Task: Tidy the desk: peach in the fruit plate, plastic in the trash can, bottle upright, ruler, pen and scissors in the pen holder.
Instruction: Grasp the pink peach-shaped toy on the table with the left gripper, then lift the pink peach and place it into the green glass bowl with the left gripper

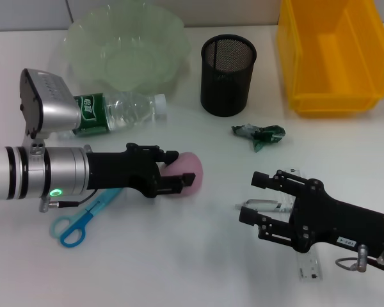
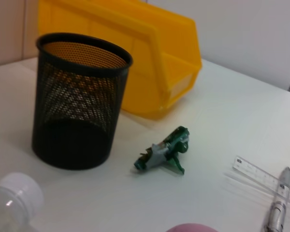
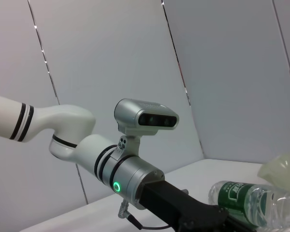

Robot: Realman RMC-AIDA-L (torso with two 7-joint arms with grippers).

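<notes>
A pink peach (image 1: 193, 170) lies on the white desk mid-left, and my left gripper (image 1: 178, 170) is closing around it from the left. Only the peach's top (image 2: 193, 228) shows in the left wrist view. The clear bottle (image 1: 118, 112) with a green label lies on its side behind the left arm. Blue scissors (image 1: 77, 220) lie under that arm. Green crumpled plastic (image 1: 259, 134) (image 2: 164, 152) rests near the black mesh pen holder (image 1: 227, 73) (image 2: 79, 101). My right gripper (image 1: 255, 199) hangs open over the pen (image 1: 269, 206) (image 2: 278, 208), which lies on the clear ruler (image 1: 309, 265) (image 2: 263, 175).
The pale green fruit plate (image 1: 125, 45) stands at the back left. A yellow bin (image 1: 333, 54) (image 2: 135, 53), the trash can, stands at the back right. The right wrist view shows the left arm, the lying bottle (image 3: 251, 198) and the plate's edge (image 3: 285, 164).
</notes>
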